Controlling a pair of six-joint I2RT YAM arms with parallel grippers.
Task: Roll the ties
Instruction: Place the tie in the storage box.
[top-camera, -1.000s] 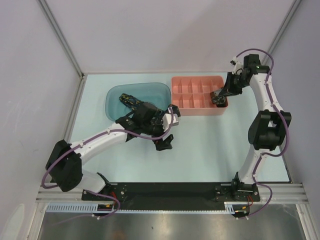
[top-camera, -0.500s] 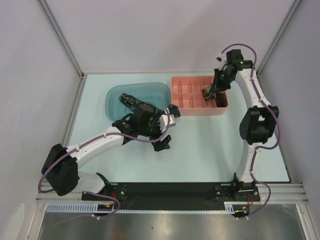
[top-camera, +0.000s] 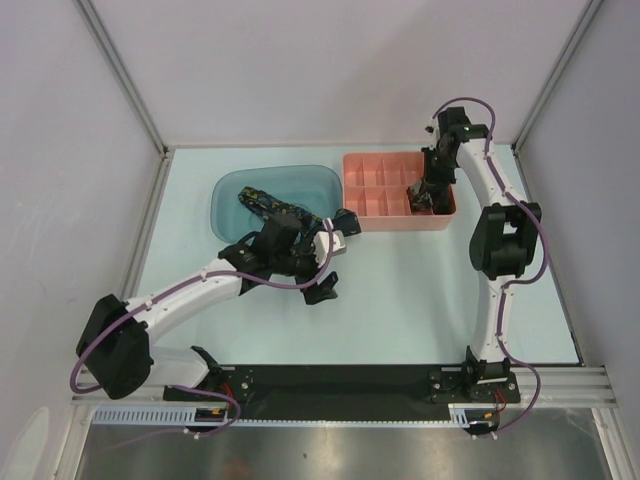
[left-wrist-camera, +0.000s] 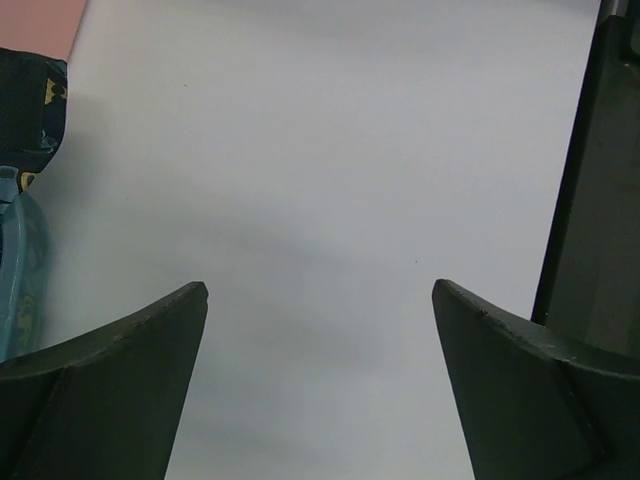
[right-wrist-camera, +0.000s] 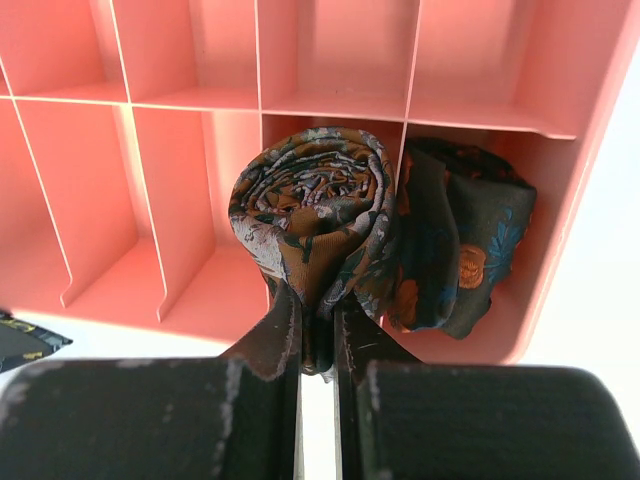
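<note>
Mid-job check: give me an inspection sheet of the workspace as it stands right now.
Surface: pale table, carrying a blue tub and a pink divided tray.
Job's things: brown rolled tie held at the tray; second rolled tie in the corner compartment beside it; navy tie unrolled, lying in the tub.
Clutter: nothing seen.
Grippers: right gripper shut on the brown rolled tie; left gripper open over bare table beside the tub.
Cables: purple cables run along both arms; no snag visible.
Surroundings: pale walls, metal frame posts.
</note>
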